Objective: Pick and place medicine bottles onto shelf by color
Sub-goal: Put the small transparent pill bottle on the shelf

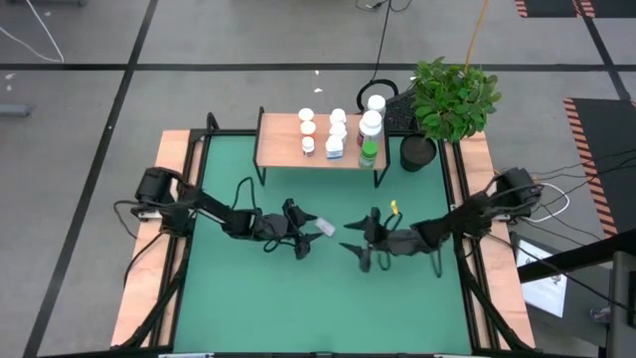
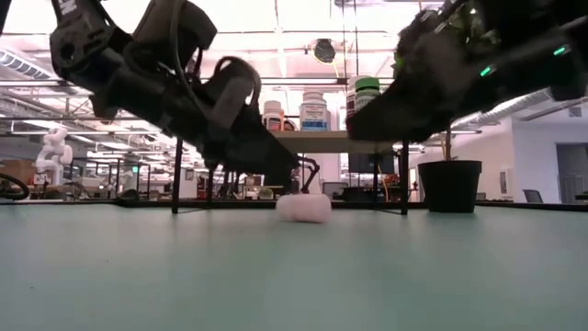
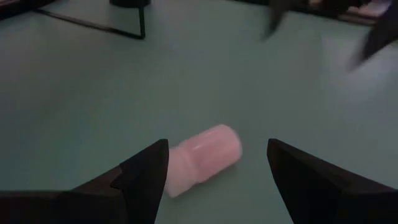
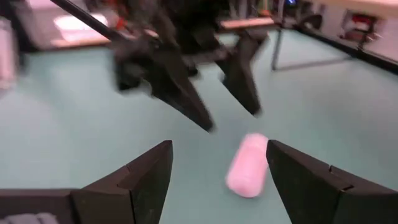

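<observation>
- Left end effector (image 1: 301,231) hangs released just beside the pink bottle (image 1: 325,228), which lies on its side mid-worktop (image 1: 298,308).
- Right end effector (image 1: 360,249), also released, faces it from the other side.
- Shelf (image 1: 283,147) behind carries other bottles (image 1: 338,134); plant pot (image 1: 418,152) beside it.

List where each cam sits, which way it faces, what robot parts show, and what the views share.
High: above the table, straight down; both arms, shelf, left gripper, right gripper.
Low: table height, level toward the room; both arms overhead, pink bottle lying on the mat.
Left wrist: on the left arm, down past its open fingers at the bottle.
Right wrist: on the right arm, past its open fingers toward the left gripper.
Shared: all four show the pink bottle between the grippers.
</observation>
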### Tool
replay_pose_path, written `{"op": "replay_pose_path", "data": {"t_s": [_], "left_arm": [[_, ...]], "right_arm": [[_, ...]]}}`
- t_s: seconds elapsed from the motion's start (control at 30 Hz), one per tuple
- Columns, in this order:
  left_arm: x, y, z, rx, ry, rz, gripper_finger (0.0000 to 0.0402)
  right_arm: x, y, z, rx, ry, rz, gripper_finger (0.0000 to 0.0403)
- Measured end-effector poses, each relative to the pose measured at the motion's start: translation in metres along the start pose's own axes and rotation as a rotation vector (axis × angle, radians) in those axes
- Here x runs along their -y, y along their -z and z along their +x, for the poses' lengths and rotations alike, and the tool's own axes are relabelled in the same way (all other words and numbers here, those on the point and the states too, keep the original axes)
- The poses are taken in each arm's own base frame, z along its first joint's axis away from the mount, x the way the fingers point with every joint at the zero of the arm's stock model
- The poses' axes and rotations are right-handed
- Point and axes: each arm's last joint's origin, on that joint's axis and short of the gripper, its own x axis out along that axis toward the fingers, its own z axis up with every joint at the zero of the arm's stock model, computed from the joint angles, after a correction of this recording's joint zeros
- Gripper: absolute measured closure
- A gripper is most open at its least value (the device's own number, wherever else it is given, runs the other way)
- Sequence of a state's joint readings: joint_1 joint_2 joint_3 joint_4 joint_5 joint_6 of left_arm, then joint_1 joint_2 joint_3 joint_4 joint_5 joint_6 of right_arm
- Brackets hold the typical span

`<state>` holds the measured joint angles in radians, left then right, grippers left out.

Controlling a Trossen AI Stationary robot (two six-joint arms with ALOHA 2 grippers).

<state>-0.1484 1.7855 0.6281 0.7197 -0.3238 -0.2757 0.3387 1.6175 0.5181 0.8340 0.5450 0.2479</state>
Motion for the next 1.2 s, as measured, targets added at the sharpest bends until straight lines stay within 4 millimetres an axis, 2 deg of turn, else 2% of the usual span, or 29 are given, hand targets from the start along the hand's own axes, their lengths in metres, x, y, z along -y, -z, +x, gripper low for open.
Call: {"op": "replay_pose_path", "data": {"t_s": [0.17, 0.33, 0.4, 0.63, 0.77, 1.07, 1.2], "left_arm": [[0.005, -0.017, -0.016, 0.053, -0.071, -0.096, 0.0128], [0.017, -0.031, -0.035, 0.100, -0.080, -0.093, 0.0128], [0.021, -0.032, -0.043, 0.085, -0.075, -0.075, 0.0128], [0.033, -0.026, -0.049, 0.083, -0.077, -0.067, 0.0128], [0.032, -0.020, -0.049, 0.058, -0.133, -0.096, 0.0128], [0.029, -0.013, -0.050, 0.018, -0.185, -0.241, 0.0128], [0.029, -0.013, -0.050, 0.015, -0.188, -0.273, 0.0128]], "right_arm": [[0.011, 0.007, 0.029, -0.066, 0.059, -0.004, 0.0149], [0.020, 0.013, 0.052, -0.105, 0.077, 0.028, 0.0149], [0.021, 0.016, 0.058, -0.132, 0.059, 0.047, 0.0149], [0.024, 0.029, 0.071, -0.203, 0.060, 0.059, 0.0152], [0.024, 0.034, 0.079, -0.229, 0.025, 0.060, 0.0179], [0.023, 0.034, 0.082, -0.208, 0.015, 0.025, 0.0274], [0.019, 0.033, 0.081, -0.193, -0.001, 0.009, 0.0290]]}}
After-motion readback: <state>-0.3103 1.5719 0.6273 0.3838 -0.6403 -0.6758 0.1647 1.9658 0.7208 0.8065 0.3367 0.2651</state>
